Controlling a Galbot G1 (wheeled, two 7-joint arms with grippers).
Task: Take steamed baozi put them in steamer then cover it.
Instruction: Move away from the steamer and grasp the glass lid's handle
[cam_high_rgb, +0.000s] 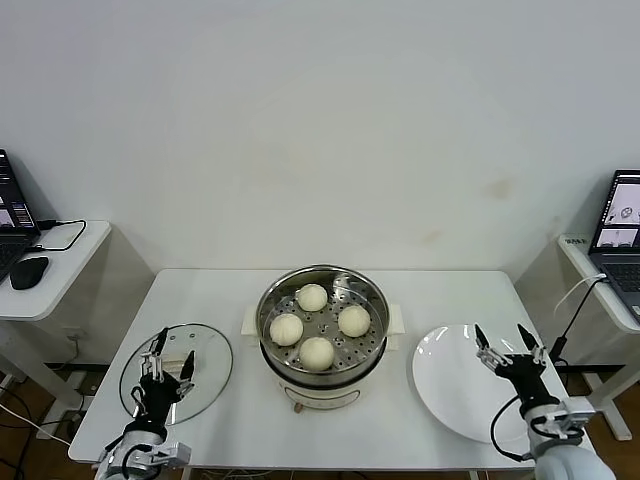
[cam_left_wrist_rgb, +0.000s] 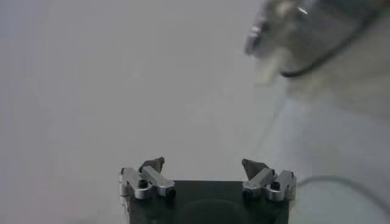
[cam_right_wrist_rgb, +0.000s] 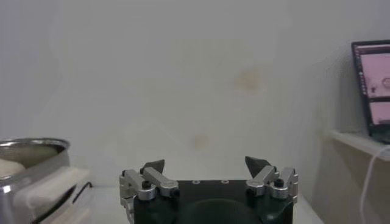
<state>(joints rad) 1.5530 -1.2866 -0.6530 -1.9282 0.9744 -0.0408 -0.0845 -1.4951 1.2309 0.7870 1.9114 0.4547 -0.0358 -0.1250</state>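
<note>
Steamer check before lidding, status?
Left pincer open over cover. Right pincer open over plate. Four baozi in steamer, uncovered. Nothing blocking.

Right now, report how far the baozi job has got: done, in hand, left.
Done: all four baozi sit on the perforated tray inside the steamer, and the white plate is bare. In hand: nothing; the left pincer is open over the glass lid, which lies flat on the table left of the steamer. The right pincer hangs open over the plate. Left: lift the lid and cover the steamer.

baozi in steamer, cover left
</note>
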